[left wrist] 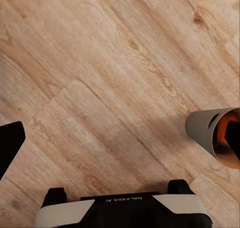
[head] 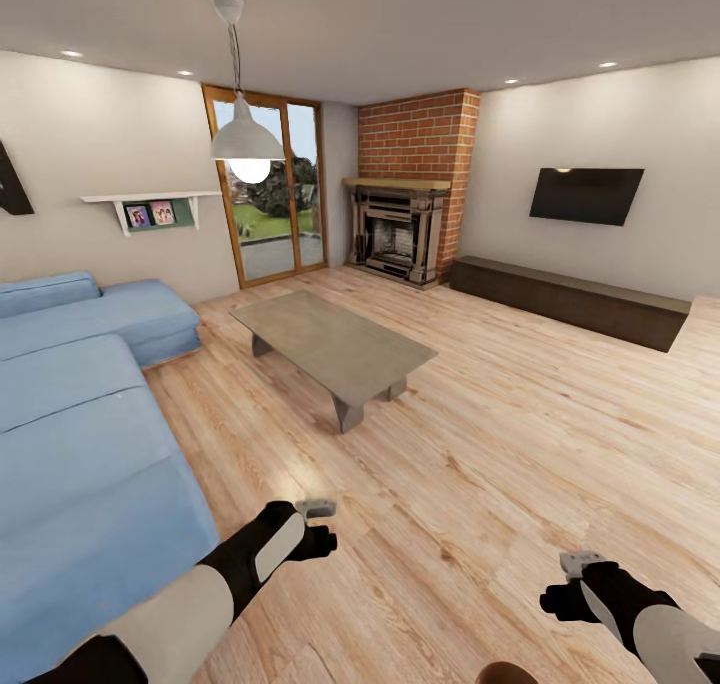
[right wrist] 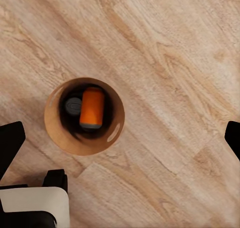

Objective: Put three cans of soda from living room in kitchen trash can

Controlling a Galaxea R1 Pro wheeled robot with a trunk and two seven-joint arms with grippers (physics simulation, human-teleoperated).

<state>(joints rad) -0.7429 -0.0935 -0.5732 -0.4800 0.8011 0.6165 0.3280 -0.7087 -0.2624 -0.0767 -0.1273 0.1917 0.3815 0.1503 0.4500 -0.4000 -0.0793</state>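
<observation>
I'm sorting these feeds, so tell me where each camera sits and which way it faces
Head: high on the robot, facing the sofa and coffee table; both forearms show.
Left wrist: on the left arm, facing the wood floor; fingertips show.
Right wrist: on the right arm, facing straight down into the bin holding soda cans.
Both wrist views share the bin.

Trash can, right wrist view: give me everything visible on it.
The round copper-brown trash can stands upright on the light wood plank floor, seen from straight above. Its walls look smooth and its inside is dark brown. Inside, one orange soda can lies on its side, and beside it shows the grey round top of a second can, apparently upright. A third can is not discernible. Nothing touches the rim. The left wrist view catches the bin's wall at the frame edge.
</observation>
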